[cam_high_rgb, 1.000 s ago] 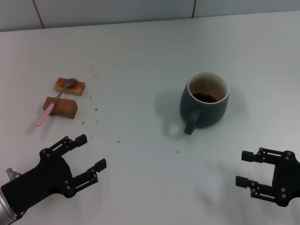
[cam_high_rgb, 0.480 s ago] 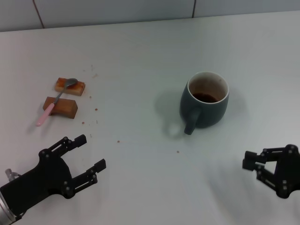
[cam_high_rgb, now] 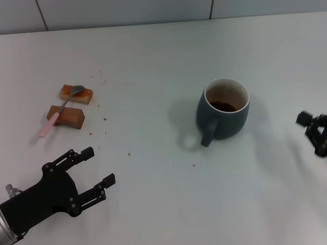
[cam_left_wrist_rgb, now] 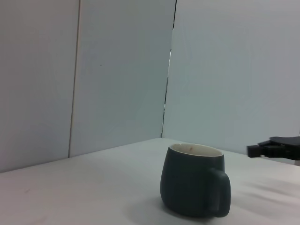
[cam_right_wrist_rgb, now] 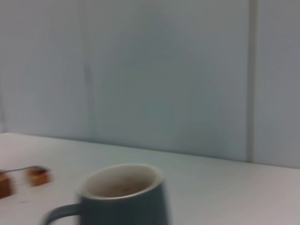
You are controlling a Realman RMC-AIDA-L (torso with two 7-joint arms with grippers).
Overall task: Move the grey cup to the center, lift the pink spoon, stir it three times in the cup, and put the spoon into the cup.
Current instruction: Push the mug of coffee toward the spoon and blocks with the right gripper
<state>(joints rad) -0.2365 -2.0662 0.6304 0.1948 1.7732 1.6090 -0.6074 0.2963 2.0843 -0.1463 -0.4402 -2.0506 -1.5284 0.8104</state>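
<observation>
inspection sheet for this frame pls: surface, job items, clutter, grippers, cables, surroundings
Surface: white table, scattered crumbs.
Job's things: grey cup upright right of centre, handle toward the robot, brown residue inside; pink spoon far left, lying across two brown blocks.
Clutter: the blocks and crumbs only.
Grippers: left gripper open, low near-left, holding nothing; right gripper at the right edge, beside the cup, not touching.
Cables: nothing seen.
Surroundings: white tiled wall behind.
</observation>
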